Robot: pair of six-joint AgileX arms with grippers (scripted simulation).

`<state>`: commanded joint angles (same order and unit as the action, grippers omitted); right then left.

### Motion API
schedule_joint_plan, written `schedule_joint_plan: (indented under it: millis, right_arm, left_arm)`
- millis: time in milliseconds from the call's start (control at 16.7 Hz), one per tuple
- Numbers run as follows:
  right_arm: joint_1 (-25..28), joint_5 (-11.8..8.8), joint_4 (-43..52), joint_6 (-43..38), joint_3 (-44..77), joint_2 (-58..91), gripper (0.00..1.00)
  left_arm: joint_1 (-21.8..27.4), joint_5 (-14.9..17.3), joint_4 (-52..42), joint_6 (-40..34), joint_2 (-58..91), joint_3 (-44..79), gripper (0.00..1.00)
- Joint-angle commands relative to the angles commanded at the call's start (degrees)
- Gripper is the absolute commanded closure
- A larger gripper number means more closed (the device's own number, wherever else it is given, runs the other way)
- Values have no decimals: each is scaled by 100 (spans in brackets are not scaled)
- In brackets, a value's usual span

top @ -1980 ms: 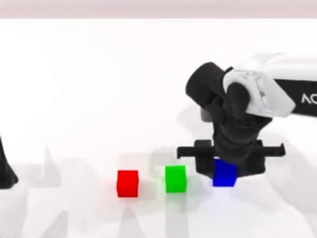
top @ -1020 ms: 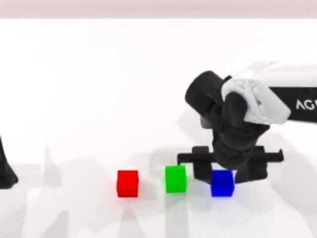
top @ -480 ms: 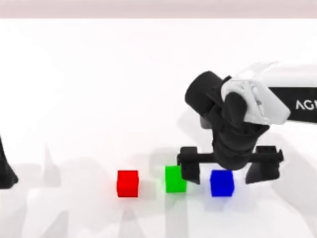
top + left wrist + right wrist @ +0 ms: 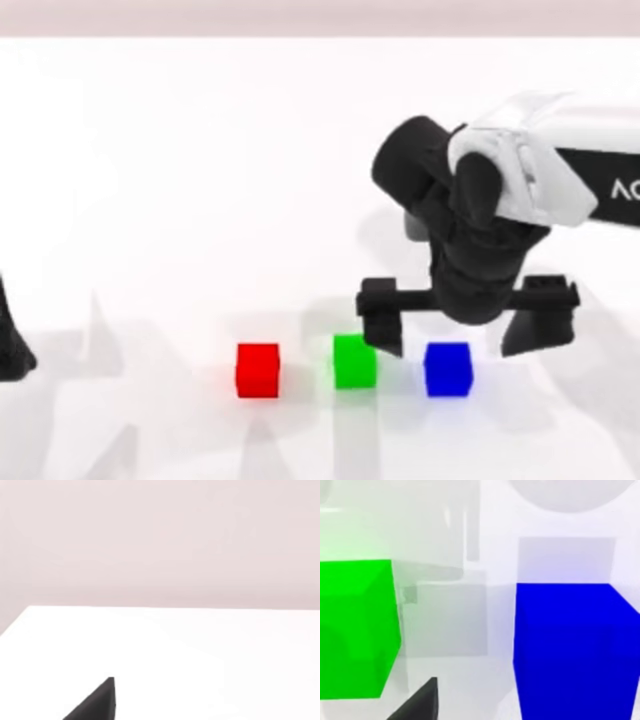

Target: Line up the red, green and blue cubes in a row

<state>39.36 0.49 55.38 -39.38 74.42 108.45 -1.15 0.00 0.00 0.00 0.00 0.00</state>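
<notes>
The red cube (image 4: 258, 370), green cube (image 4: 354, 361) and blue cube (image 4: 447, 369) stand in a row on the white table (image 4: 200, 200), each apart from the next. The right gripper (image 4: 468, 325) hangs at 12 o'clock of the blue cube, fingers spread wide, holding nothing. The left arm (image 4: 10, 345) is parked at the table's 9 o'clock edge; I cannot tell its fingers.

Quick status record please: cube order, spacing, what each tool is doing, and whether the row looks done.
row order, table's left to right: red cube, green cube, blue cube
spacing: cubes apart, none touching, roughly level
right tool: open, above the blue cube, holding nothing; one finger overlaps the green cube's corner in the top view
left arm: parked at the table's left edge, tool state unclear
row status: looks lined up
</notes>
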Motion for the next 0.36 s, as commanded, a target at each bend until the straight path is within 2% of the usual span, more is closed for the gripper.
schedule_joint_plan:
  millis: [180,360]
  right_arm:
    - [19,-1,653,4,398,-215,0]
    - [23,1,857,15,548,-320,0]
  left_arm:
    - [0,0,0,0,0,0,0]
    - [0,0,0,0,0,0,0]
